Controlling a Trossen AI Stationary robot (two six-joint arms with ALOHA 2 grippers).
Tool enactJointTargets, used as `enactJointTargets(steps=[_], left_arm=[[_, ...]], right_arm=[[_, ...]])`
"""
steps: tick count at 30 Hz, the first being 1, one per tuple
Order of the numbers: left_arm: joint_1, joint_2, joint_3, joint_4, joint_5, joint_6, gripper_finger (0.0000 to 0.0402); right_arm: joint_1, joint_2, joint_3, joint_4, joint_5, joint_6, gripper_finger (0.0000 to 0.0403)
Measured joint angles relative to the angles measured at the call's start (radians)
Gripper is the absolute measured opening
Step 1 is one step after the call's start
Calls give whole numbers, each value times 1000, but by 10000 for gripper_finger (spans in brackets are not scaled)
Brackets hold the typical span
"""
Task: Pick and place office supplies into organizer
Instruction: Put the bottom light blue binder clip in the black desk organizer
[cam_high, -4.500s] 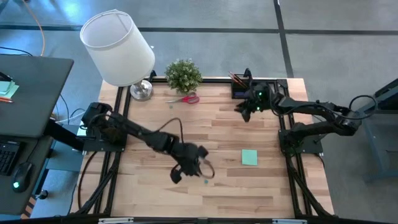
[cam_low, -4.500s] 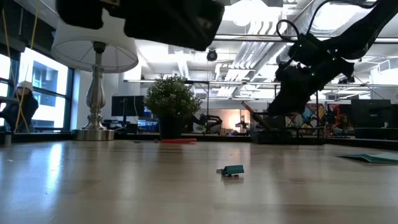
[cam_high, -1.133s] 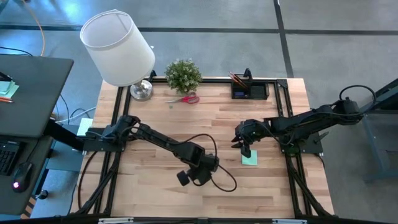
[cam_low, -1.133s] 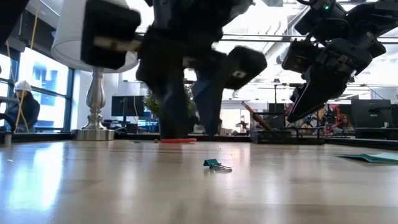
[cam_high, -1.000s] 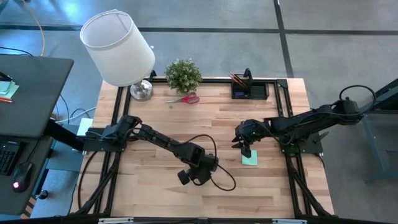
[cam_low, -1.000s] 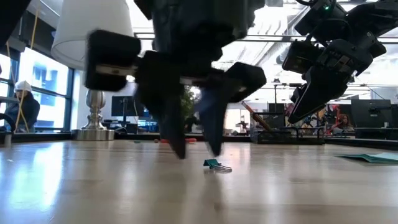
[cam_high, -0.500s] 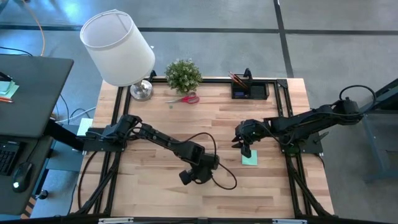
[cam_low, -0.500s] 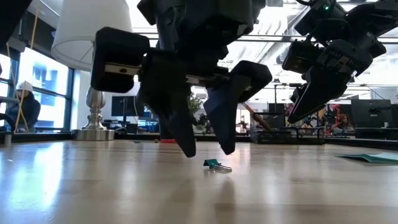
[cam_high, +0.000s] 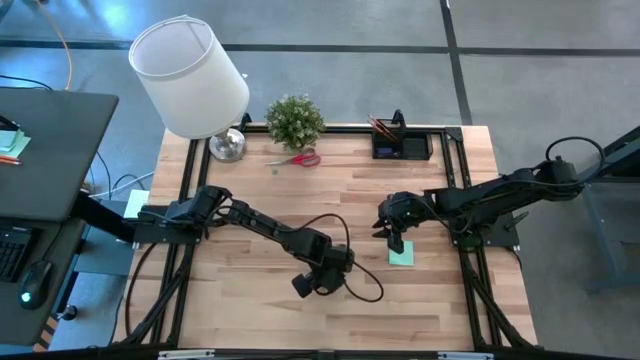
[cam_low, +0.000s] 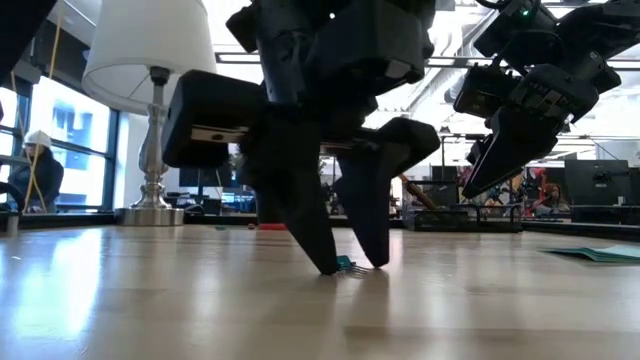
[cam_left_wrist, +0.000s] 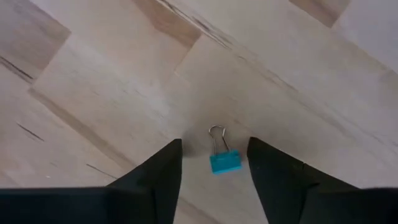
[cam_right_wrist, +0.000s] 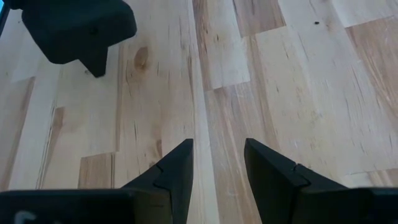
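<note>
Broadly, the pale wooden plank worktop (cam_high: 250, 190) carries a small black compartmented organizer (cam_high: 402, 146) at its far edge. Nearer, the left pincer (cam_left_wrist: 211, 163) stands apart, fingertips down either side of a tiny teal binder clip (cam_left_wrist: 224, 161). The right pincer (cam_right_wrist: 217, 163) hovers apart above a mint-green sticky-note pad (cam_high: 401, 256).

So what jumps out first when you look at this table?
Probably the left gripper, low over the near middle of the wooden table, open fingers either side of a tiny teal binder clip. Next, the big white lamp at the far left corner beside a small potted plant. The right gripper hangs by a mint-green sticky-note pad.
</note>
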Motion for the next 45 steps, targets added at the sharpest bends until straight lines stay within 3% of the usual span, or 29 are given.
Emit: enactJointTargets(steps=[13,23,30,37,45], left_arm=[[-2,3,-3,-12,-22,1,10],[1,-52,-10,-23,-159,4,45],[5,-110,-8,-47,-324,22,22],[14,-164,-6,-37,-473,20,2],[12,-187,-6,-21,-503,4,2]], right_arm=[[0,0,0,2,6,0,138],[0,0,0,0,-11,11,138],[0,0,0,60,-83,18,138],[26,0,0,245,-106,29,138],[119,87,1,365,99,48,138]])
